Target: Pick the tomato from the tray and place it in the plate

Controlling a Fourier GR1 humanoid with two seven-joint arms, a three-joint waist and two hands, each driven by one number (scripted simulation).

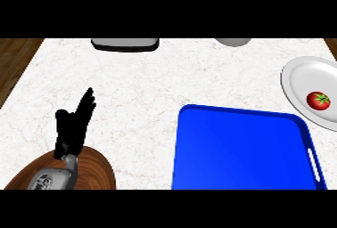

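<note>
Rising left of the blue tray [237,151], the left hand [72,127] stands open, fingers straight and pointing up, its forearm over a round wooden board [92,171] at the near edge. The tray's raised rim reaches that same near edge. Between hand and tray, and beyond the tray's far rim, the white marbled surface [145,80] gives open room. Past the tray's far right corner a white plate [299,75] runs off the right side; the tomato [319,100], small, round, red with a green stem, sits in it, well apart from the hand, across the tray. Farther beyond the tray, a dark flat object [125,44] and a grey rounded thing [232,41] sit at the far edge
</note>
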